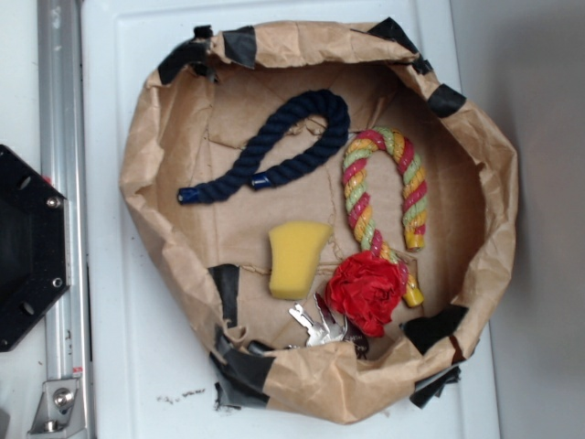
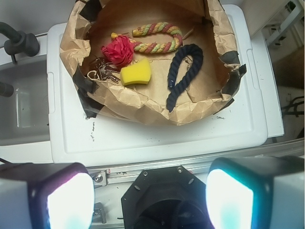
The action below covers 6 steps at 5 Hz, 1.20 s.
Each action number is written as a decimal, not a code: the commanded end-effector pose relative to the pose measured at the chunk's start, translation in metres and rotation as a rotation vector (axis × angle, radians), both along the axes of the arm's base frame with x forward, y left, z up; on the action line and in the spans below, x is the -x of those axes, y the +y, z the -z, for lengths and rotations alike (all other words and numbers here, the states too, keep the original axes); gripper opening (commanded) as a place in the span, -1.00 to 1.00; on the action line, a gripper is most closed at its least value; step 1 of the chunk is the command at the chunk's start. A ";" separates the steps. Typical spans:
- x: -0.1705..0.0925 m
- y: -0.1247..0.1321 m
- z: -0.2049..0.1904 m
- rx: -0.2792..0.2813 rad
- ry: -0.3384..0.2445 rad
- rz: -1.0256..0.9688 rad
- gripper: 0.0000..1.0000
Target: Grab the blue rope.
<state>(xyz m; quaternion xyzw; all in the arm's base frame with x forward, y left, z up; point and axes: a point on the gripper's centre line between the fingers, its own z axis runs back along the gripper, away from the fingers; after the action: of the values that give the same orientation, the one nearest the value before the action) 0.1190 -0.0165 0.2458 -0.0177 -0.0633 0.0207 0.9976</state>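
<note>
**Gripper high above the bin, blue rope untouched**

Nearest the wrist camera, the gripper [image 2: 150, 191] shows as two blurred, glowing fingers [image 2: 69, 200] at the bottom corners, set well apart with nothing between them: the jaws are spread and hold nothing. Between them sits the robot's black base [image 2: 164, 200], which means the arm is raised and pulled back over its own mount, with the camera looking down and outward at the work area. The exterior view shows no part of the arm over the bin.

Beyond the base and a metal rail [image 1: 59, 183] lies a white lid [image 2: 143, 138], and on it a crumpled brown paper bin [image 1: 311, 393] patched with black tape.

Inside the bin, the blue rope [image 1: 283, 146] lies flat in a U along one side, its bend toward the far wall and its shiny capped ends toward the nearer rim. Just beside it is the multicoloured rope [image 1: 384, 183]; a yellow sponge [image 1: 294, 259], a red crumpled ball [image 1: 366, 291] and a bunch of keys [image 1: 315, 325] sit nearby.

The step in hand is the approach. A good grasp would probably come straight down over a straight leg of the navy rope, jaws across its width, away from the sponge and the striped rope. The high paper wall could snag a slanted descent, so a vertical drop looks safer.
</note>
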 end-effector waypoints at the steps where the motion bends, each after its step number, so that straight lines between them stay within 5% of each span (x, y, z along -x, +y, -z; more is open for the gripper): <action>1: 0.000 0.000 0.000 0.000 0.000 0.000 1.00; 2: -0.050 0.007 0.027 -0.031 0.066 -0.060 1.00; 4: -0.123 0.026 0.097 -0.144 -0.057 -0.453 1.00; 6: -0.141 0.052 0.187 -0.181 0.070 -0.391 1.00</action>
<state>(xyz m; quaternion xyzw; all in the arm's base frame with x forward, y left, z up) 0.2605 0.0228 0.0488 0.0874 -0.0149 0.2011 0.9755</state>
